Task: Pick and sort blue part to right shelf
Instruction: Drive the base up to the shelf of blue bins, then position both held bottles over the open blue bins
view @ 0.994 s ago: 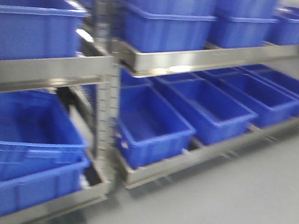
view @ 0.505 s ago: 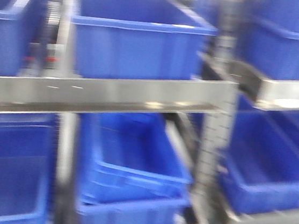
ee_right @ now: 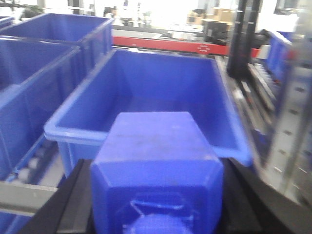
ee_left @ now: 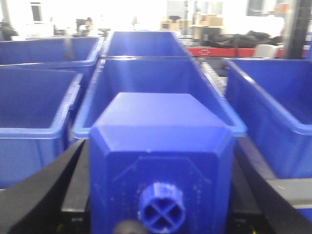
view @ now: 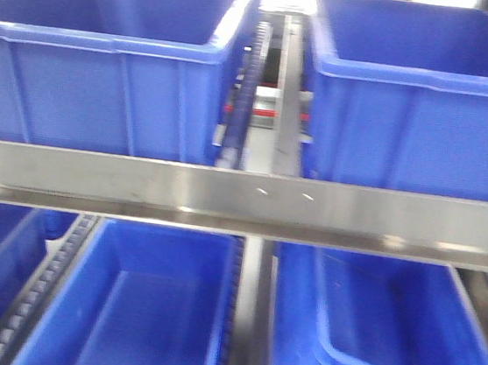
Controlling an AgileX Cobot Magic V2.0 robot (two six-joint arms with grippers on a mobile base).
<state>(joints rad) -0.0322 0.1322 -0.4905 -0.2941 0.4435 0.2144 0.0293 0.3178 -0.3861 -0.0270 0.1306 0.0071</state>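
In the left wrist view a chunky blue part (ee_left: 161,141) with a cross-slotted round stub sits between black fingers (ee_left: 63,190); my left gripper (ee_left: 158,165) is shut on it. The right wrist view shows a like blue part (ee_right: 156,146), and my right gripper (ee_right: 156,185) is shut on that one. Neither gripper appears in the front view. Facing me there is a steel shelf tier with a flat brushed rail (view: 242,196) and large blue bins. I cannot tell whether this tier is the right shelf.
Two blue bins (view: 105,87) (view: 418,123) stand above the rail with roller tracks (view: 248,86) between them, and more bins (view: 158,314) lie below. A long bin (ee_left: 156,78) lies ahead of the left part, a wide bin (ee_right: 161,92) ahead of the right. A steel upright (ee_right: 292,122) stands at the right.
The front view has swung left along the racks. The steel upright and the rack beyond it slid out to the right, and the rail now runs level across the frame.
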